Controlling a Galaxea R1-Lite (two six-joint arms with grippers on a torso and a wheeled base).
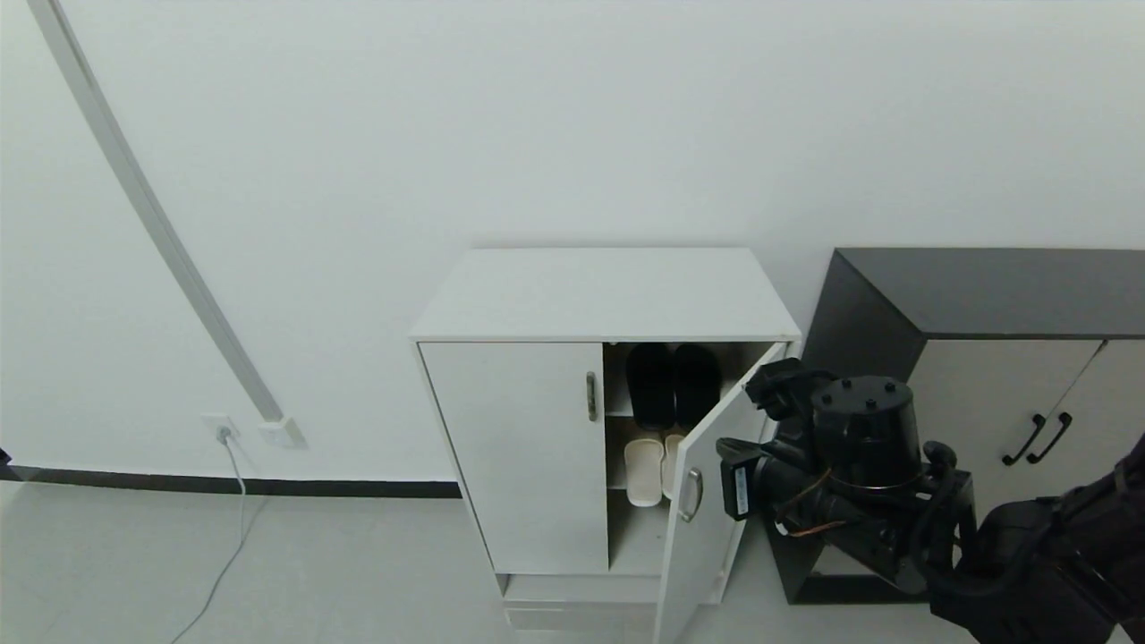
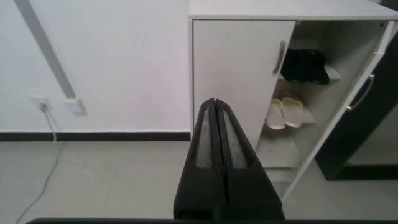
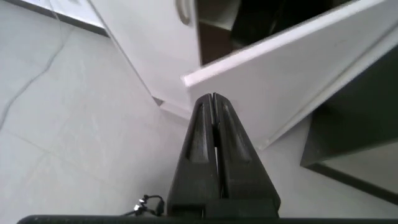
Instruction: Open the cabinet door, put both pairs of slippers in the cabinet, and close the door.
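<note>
The white cabinet (image 1: 608,295) has its left door (image 1: 519,456) closed and its right door (image 1: 711,528) standing partly open. A black pair of slippers (image 1: 673,383) lies on the upper shelf, and a cream pair (image 1: 646,470) on the shelf below. My right arm's wrist (image 1: 859,447) is beside the open door's outer face. The right gripper (image 3: 214,98) is shut, its tip against that door (image 3: 298,68) near its free edge. My left gripper (image 2: 214,104) is shut and empty, held back from the left door (image 2: 236,74). Both slipper pairs (image 2: 305,65) (image 2: 285,113) show past it.
A dark cabinet (image 1: 984,286) with black handles (image 1: 1038,438) stands close on the right of the open door. On the left wall are a socket with a cable (image 1: 222,431) and a slanting conduit (image 1: 143,206). Bare grey floor (image 1: 313,572) lies before the cabinet.
</note>
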